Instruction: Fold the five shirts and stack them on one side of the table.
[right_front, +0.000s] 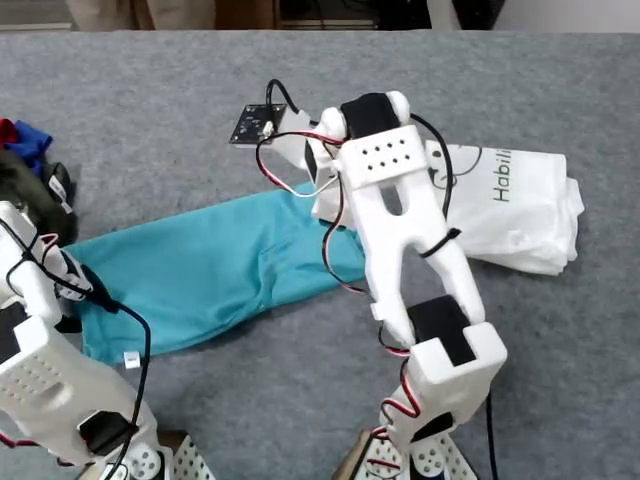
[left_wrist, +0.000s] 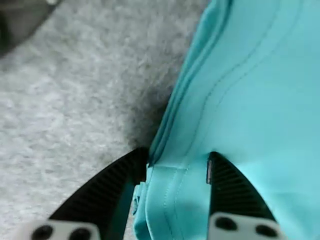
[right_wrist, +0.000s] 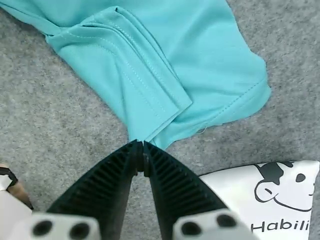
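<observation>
My right claw has its fingers pressed together above the end corner of the teal knit shirt, where the stitched hems meet in a point. My left claw stands with its fingers apart, astride the layered hem at the opposite end. The shirt lies as a long band, already folded lengthwise, slantwise across the middle of the grey felt-covered desk.

I judge the shirt light, limp and without any stiffness of its own. It will sag and drape between two holds, and the stacked layers may slide apart if only the top one is caught. The felt looks likely to drag at the cloth rather than let it glide. The double-stitched hems and corners look the firmest places to pinch. A hold should take in every layer at once, and both ends should be taken together so the band stays flat. There is nothing to break here; a skewed or half-opened fold is the risk.

Just beyond the teal shirt's far end rests a folded white shirt. It bears black lettering and a small black-and-white cartoon animal, and I leave that print unread. The teal shirt shows no writing or logo on the faces I can see. A dark heap of clothes, with red and blue among them, waits at the desk's left edge.
</observation>
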